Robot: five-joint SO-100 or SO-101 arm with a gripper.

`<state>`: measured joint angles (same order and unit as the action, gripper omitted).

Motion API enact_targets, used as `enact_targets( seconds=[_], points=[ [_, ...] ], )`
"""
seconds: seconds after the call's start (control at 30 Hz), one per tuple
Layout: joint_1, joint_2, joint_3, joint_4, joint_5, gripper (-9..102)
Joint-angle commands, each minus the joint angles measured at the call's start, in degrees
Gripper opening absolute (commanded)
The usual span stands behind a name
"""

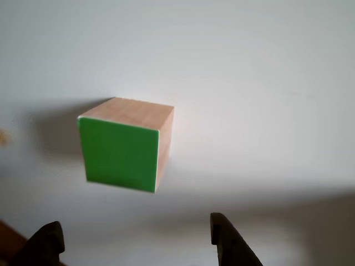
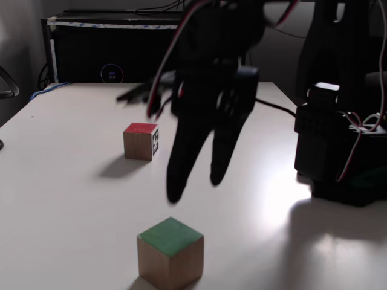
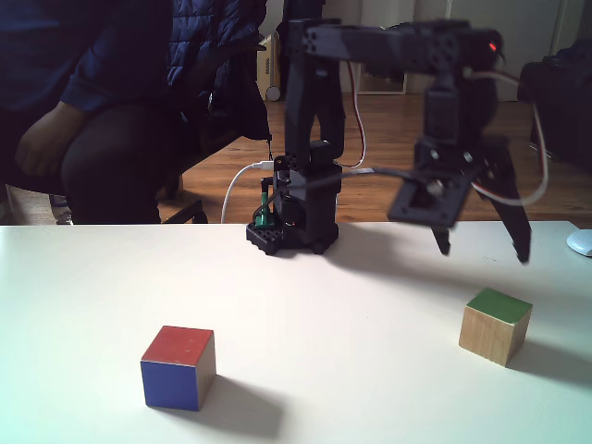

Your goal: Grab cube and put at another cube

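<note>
The cube [image 2: 170, 254] is bare wood with a green top and rests near the table's front edge in a fixed view. It also shows at the right [image 3: 496, 326], and in the other view [image 1: 125, 149] its green face edged in white turns toward the camera. My gripper [image 2: 196, 184] hangs open above and behind it, touching nothing. Both dark fingers point down [image 3: 481, 252], and their tips frame the bottom of the other view [image 1: 135, 224]. Another cube [image 2: 141, 141], red on top with a black-and-white marker on its side, stands farther back; its red and blue faces show at the left [image 3: 178, 365].
The arm's base [image 3: 291, 231] stands at the table's back edge, with a white cable [image 3: 236, 185] beside it. A seated person [image 3: 92, 120] is behind the table. A black box [image 2: 91, 54] lies past the far edge. A white object [image 3: 581, 242] sits at the right edge.
</note>
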<state>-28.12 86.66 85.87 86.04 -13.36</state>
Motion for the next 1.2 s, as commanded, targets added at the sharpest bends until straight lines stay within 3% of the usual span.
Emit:
enact_targets(
  seconds=[0.0,0.5,0.87,1.17],
  points=[
    [0.6,-4.1,-5.8,0.0,0.7,42],
    [-1.8,-18.6,-18.0,0.5,3.1,43],
    [-1.7,-29.2,-30.4,6.1,4.7,42],
    [-1.2,-30.4,-30.4,6.8,4.6,40]
  ],
)
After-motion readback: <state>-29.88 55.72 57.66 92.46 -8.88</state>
